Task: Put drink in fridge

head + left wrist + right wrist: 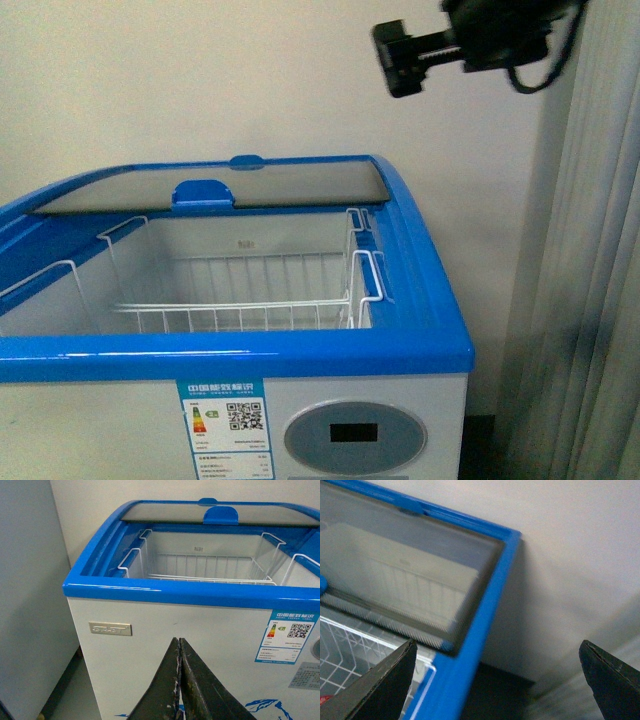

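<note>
the fridge (pixel 420 345) stands open at its near half: the glass lid (pixel 210 188) is slid to the back, and the white wire basket (pixel 240 290) hangs below the blue rim with nothing plainly inside it in the front view. the right gripper (pixel 497 680) is the nearer one to the opening, raised high over the far right corner of the chest; its jaws are spread wide and pinch nothing, with the lid's corner and the wall showing between them. the left gripper (pixel 180 680) hangs low in front of the white front wall, below the rim, its jaws pressed together on nothing. the drink is in neither gripper. the only hint of it is a small red patch (pixel 326 698) under the wire grid at the very edge of the right wrist view, cut off by the frame and by a jaw, so i cannot say that it is the bottle, nor which way its long axis runs. if it is, it already lies down in the basket, below and to the open side of the right jaws, and the placing looks done. the front view cuts off the basket's near left part, and the right wrist view is blurred.
</note>
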Robot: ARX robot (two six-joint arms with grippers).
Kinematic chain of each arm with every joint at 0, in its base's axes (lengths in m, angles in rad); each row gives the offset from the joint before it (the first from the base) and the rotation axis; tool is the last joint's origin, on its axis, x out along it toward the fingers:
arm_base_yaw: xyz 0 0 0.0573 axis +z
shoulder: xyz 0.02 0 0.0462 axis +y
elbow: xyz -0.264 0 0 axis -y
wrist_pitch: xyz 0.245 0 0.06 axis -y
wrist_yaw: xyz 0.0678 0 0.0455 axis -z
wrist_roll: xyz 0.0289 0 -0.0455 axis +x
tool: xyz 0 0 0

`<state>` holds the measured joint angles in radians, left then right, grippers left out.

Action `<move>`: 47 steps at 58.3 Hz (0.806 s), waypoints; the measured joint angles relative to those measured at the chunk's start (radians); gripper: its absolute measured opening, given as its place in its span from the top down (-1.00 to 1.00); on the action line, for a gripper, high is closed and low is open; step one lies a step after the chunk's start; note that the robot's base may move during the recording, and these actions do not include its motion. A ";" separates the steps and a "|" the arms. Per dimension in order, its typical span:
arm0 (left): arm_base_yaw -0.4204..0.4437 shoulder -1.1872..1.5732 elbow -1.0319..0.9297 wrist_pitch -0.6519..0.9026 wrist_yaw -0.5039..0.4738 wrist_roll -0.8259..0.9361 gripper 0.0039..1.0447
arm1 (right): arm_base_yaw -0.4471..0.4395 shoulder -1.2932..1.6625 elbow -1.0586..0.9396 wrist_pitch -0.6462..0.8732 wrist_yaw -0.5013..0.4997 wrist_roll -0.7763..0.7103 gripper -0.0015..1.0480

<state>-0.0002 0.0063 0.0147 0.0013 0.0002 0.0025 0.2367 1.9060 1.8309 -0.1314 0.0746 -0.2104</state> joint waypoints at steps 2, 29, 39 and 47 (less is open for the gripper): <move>0.000 0.000 0.000 0.000 0.000 0.000 0.96 | -0.014 -0.086 -0.104 0.004 0.004 0.032 -0.85; 0.000 0.000 0.000 0.000 0.000 0.000 0.96 | 0.101 -1.659 -1.528 0.083 0.244 0.217 -0.03; 0.000 -0.002 0.000 0.000 0.000 0.000 0.96 | 0.000 -1.720 -1.627 0.092 0.151 0.217 0.50; 0.000 -0.002 0.000 0.000 -0.001 0.000 0.96 | -0.062 -1.761 -1.664 0.104 0.090 0.215 0.93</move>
<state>-0.0002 0.0044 0.0147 0.0013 -0.0006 0.0025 0.1749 0.1448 0.1669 -0.0273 0.1650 0.0044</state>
